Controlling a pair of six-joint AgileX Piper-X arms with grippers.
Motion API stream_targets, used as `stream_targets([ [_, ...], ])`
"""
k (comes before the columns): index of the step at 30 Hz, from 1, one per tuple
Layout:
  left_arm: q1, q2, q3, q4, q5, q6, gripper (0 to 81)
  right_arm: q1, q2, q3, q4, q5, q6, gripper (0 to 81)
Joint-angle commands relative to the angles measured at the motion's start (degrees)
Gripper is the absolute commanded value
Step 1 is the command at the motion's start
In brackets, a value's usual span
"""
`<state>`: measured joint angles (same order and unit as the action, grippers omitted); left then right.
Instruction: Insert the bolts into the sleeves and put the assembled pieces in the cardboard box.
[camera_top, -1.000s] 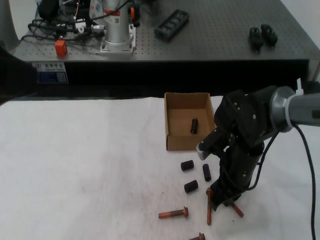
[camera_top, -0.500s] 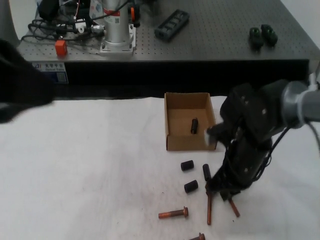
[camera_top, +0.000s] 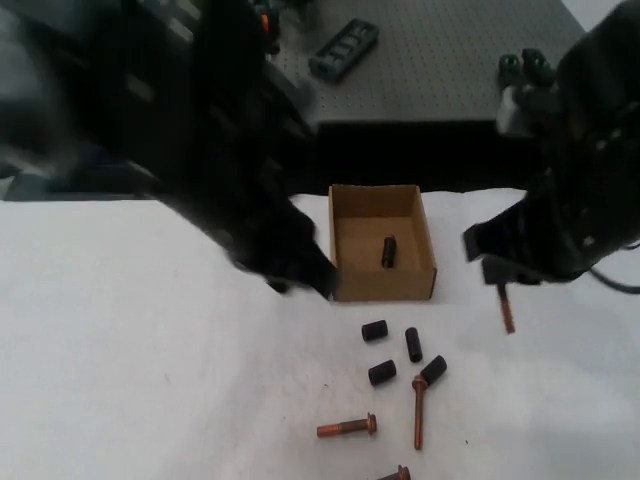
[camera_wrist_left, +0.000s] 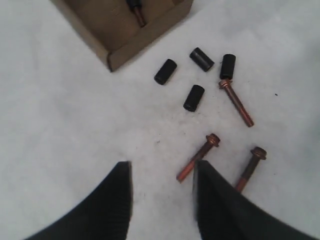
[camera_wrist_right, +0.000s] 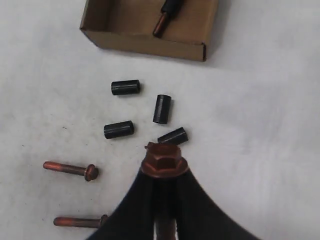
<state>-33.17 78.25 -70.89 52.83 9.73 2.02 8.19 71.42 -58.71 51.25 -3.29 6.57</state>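
Observation:
The cardboard box (camera_top: 383, 243) stands mid-bench with one assembled bolt-and-sleeve (camera_top: 388, 251) inside. Several black sleeves (camera_top: 374, 330) lie just in front of it, and three copper bolts (camera_top: 347, 428) lie nearer still. My right gripper (camera_wrist_right: 164, 186) hangs above the cloth to the right of the box, shut on a copper bolt (camera_wrist_right: 164, 162); the shank dangles below it (camera_top: 506, 308). My left gripper (camera_wrist_left: 162, 170) is open and empty above the cloth, just left of the box's front corner. Under it lie loose sleeves (camera_wrist_left: 193, 97) and bolts (camera_wrist_left: 199, 157).
A white cloth (camera_top: 150, 350) covers the bench. Behind it is a perforated metal table with a black tray (camera_top: 343, 48) and two dark parts (camera_top: 525, 68). The left arm's dark bulk (camera_top: 200, 130) hides much of the back left.
My right gripper has lifted a bolt off the cloth and risen up and to the right. The left arm has swung in from the left toward the box.

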Motion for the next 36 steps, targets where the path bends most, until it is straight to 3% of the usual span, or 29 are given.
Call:
stream_targets([
  [1, -5.45, 14.62, -3.23, -8.73, -0.51, 11.77, 29.3, -2.27, -1.41, -0.36, 0.31, -0.27, 0.3, 0.1],
  [7, -8.86, 28.7, -14.84, -7.63, -0.51, 14.62, 29.3, -10.32, -2.53, -0.36, 0.7, -3.82, 4.55, 0.1],
  [13, -9.55, 38.88, -25.87, -5.71, -0.51, 16.49, 29.3, -14.17, -2.5, -0.36, -1.22, -6.34, 4.34, 0.1],
  [36, -10.35, 47.68, -29.72, 3.26, 0.93, 19.7, 29.3, -15.02, -2.5, -0.36, -7.43, -6.34, 3.3, 0.1],
])
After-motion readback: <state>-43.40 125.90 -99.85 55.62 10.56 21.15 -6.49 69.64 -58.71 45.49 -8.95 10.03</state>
